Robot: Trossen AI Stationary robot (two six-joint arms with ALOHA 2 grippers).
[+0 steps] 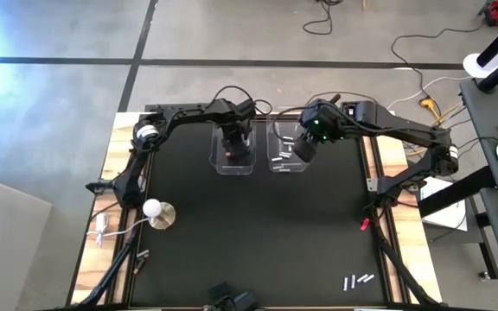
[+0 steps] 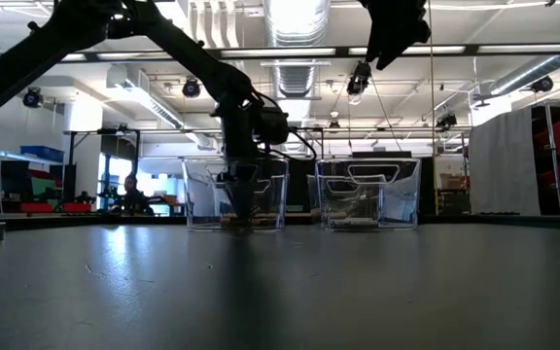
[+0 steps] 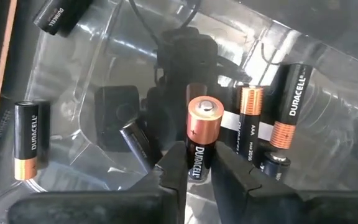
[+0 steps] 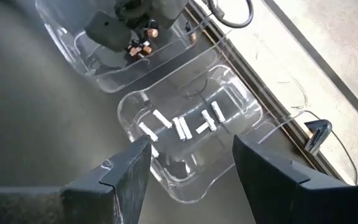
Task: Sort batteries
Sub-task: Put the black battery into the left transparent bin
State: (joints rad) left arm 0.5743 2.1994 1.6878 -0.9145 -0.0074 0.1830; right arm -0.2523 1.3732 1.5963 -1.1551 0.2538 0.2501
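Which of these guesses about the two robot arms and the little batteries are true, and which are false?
1. The left gripper reaches down into a clear bin. True.
2. It has a white battery between its fingers. False: a dark, copper-topped battery.
3. The right-hand bin holds white batteries. True.
4. The right gripper is shut on a battery. False: it hangs open and empty above that bin.
5. No batteries remain on the table. False: a few white ones lie near its front edge.

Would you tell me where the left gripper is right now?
In the high view, the left gripper reaches down into the left clear plastic bin, beside the right bin.
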